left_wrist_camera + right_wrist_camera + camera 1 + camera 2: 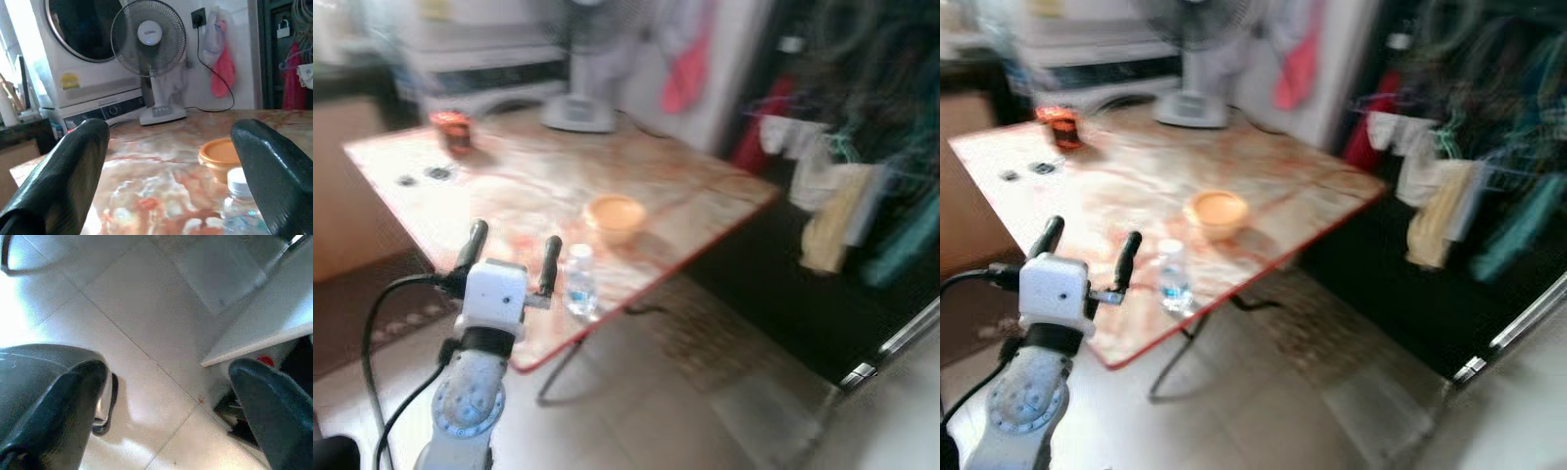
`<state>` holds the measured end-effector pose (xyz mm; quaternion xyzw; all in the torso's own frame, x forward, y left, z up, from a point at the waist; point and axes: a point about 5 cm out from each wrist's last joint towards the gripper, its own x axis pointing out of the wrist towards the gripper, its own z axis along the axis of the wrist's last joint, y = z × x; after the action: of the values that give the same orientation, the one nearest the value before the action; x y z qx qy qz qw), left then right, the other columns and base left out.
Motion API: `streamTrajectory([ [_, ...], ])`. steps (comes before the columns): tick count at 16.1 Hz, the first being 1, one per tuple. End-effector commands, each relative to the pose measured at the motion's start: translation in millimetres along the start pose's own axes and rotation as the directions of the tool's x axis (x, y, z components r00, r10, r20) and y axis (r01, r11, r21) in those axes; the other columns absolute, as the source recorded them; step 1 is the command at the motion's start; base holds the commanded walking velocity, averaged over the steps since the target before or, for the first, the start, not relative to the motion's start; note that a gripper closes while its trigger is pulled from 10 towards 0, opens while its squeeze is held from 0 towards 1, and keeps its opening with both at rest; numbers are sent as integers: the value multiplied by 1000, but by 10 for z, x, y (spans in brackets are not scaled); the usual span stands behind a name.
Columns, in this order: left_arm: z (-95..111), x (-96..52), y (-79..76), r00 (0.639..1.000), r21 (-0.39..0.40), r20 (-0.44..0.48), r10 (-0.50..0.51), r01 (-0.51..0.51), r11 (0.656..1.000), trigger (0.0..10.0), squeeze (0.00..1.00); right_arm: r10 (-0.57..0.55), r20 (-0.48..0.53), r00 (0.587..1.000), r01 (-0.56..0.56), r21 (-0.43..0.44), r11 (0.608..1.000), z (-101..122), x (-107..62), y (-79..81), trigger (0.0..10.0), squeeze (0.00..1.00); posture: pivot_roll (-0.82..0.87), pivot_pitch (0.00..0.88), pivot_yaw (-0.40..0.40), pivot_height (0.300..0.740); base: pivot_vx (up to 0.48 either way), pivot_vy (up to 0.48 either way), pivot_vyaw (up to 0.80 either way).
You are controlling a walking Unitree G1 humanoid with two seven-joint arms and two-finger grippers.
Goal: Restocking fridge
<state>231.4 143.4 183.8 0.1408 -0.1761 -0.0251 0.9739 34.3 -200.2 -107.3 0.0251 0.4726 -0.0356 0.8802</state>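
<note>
Clear plastic is what the small water bottle [580, 281] is made of, and it has a white cap and stands up straight near the front edge of the counter [685, 186], which has a red rim and a shiny, pinkish marble top. Just behind the bottle sits an orange bowl [615, 216]. Far behind the bottle, at the back of the counter, stands a white fan [149, 54], and off in the far corner is a boxy orange-and-black object. A washing machine [83, 58] stands behind the fan. The left pincer [510, 257] is up in the air just beside the bottle, on the side away from the bowl, and its 2 black fingers [551, 262] are spread wide apart with nothing between them. The bottle is not between them yet; from the left wrist view it peeks out next to 1 finger. The right pincer [161, 406] hangs low over the pale tiled floor [146, 308], also spread apart and holding nothing. I think the robot is at the step of reaching for the bottle to take it to the fridge. Next, the left pincer needs to slide sideways toward the bowl until the bottle stands between the 2 fingers, then squeeze gently. The head views are blurry, so small things are hard to tell.
</note>
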Motion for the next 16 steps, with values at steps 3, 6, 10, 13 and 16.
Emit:
streamTrajectory([
  [3,-31,-9,-136,993,-95,-61,-105,99,991,10000,0,30,21,999,-30,-21,999,91,48,30,10000,0,17,12,-105,740,0,0,0],
  [6,48,53,-130,993,-127,-40,-114,108,986,10000,0,35,21,999,-35,-22,999,95,48,31,10000,0,14,17,-106,740,0,0,0],
  [10,128,130,-82,993,-152,-23,-114,109,982,10000,0,40,25,999,-40,-17,999,101,49,31,10000,0,16,28,-107,740,0,0,0],
  [13,241,191,-54,994,-157,18,-108,110,982,10000,0,48,30,998,-47,-18,999,105,48,34,10000,0,16,29,-108,740,0,0,0],
  [16,288,235,-81,990,-170,30,-135,138,976,10000,0,55,23,998,-54,-26,998,109,54,39,10000,0,17,33,-108,740,0,0,0],
])
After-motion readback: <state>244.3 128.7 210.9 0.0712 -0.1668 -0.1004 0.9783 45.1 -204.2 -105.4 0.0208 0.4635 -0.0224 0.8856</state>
